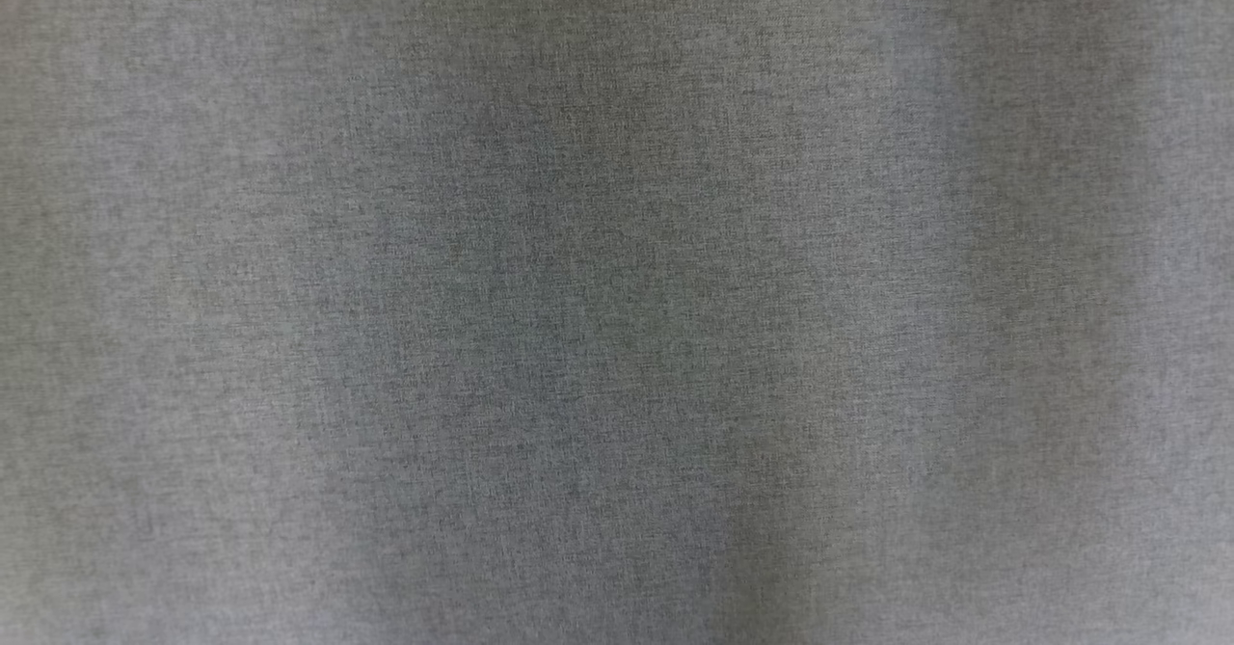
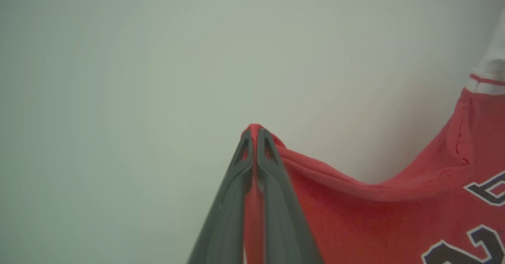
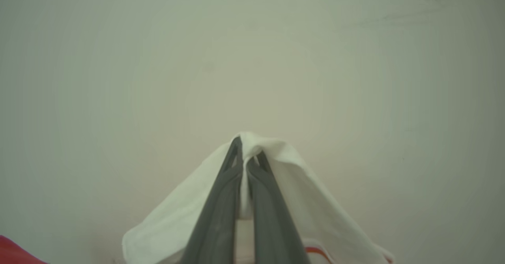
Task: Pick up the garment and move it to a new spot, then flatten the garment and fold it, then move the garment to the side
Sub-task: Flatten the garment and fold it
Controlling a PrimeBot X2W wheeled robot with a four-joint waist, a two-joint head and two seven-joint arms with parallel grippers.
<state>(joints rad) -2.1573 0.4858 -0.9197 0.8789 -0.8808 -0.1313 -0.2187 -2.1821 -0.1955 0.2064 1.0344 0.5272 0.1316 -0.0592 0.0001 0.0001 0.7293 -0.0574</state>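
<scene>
Left claw [image 2: 254, 135]: clamped flat together on a pinched peak of red cloth, fold poking just past the tips.

Garment [image 2: 375, 216]: hangs from that pinch, spreading to the right of the claw and below it. Top edge sags in a shallow curve, then climbs again toward the far right. Red body. Dark characters [image 2: 446, 255] outlined in white at far right, cut off by the frame edge, not legible. White sleeve [image 2: 491, 64] with a thin red stripe at its seam, upper far right, well apart from the left claw. Pale plain backdrop [image 2: 118, 78] behind, featureless.

Right claw [image 3: 244, 147]: closed on white cloth of the same garment, draped over both fingers like a tent and falling to either side. Thin red stripe [image 3: 315, 250] just right of the fingers, near their base. Sliver of red cloth at far lower left of this claw.

Head view: grey fine-weave fabric [image 1: 617, 298] very close, soft vertical bands of shade. Cannot tell whether part of the garment.
</scene>
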